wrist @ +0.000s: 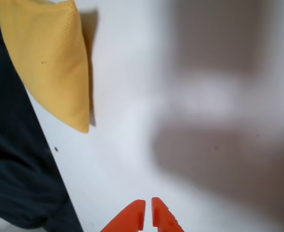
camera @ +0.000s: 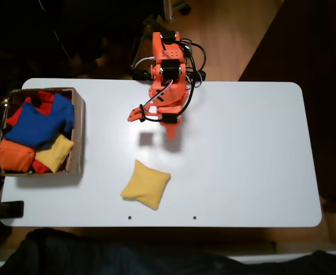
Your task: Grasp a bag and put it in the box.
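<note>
Bag (camera: 146,191) lies alone on table (camera: 242,149); box (camera: 76,135) holds other beanbags (camera: 36,123).

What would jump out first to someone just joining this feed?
The orange arm at the table's far edge, with its gripper nearly closed on nothing over bare white table. Then the lone yellow bag lying near the front edge, and the cardboard box at left, heaped with colourful beanbags.

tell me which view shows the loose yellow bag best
The fixed view: the whole bag lies in plain sight on the white table, apart from the box and the gripper. The wrist view catches just part of it, cut off by the frame's top edge.
</note>
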